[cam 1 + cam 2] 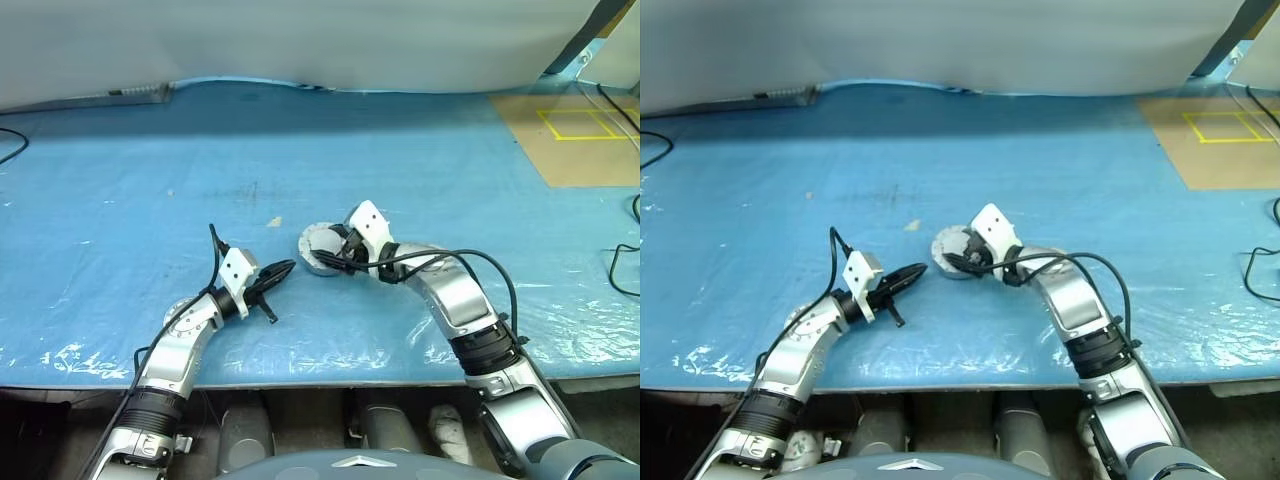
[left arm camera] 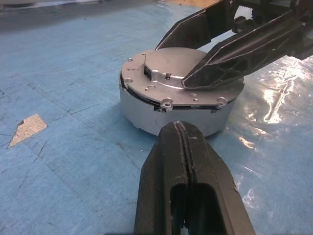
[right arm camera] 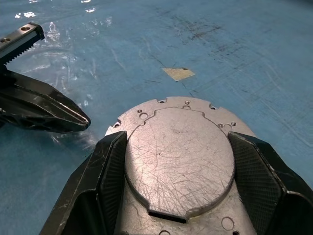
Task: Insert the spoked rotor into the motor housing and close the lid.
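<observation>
No legible marks on lid (image 3: pixel 178 156), housing (image 2: pixel 146 110).

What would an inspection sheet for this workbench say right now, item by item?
Surface: blue plastic sheet, scuffed and wrinkled.
Job's things: motor housing on the sheet, lid closed flat on top; the spoked rotor is not visible.
Clutter: small tan scrap near the housing.
Hands: left hand shut, empty, beside the housing; right hand with its fingers on either side of the lid.
Cables: black cables at the sheet's edges.
Surroundings: brown board with yellow tape.
</observation>
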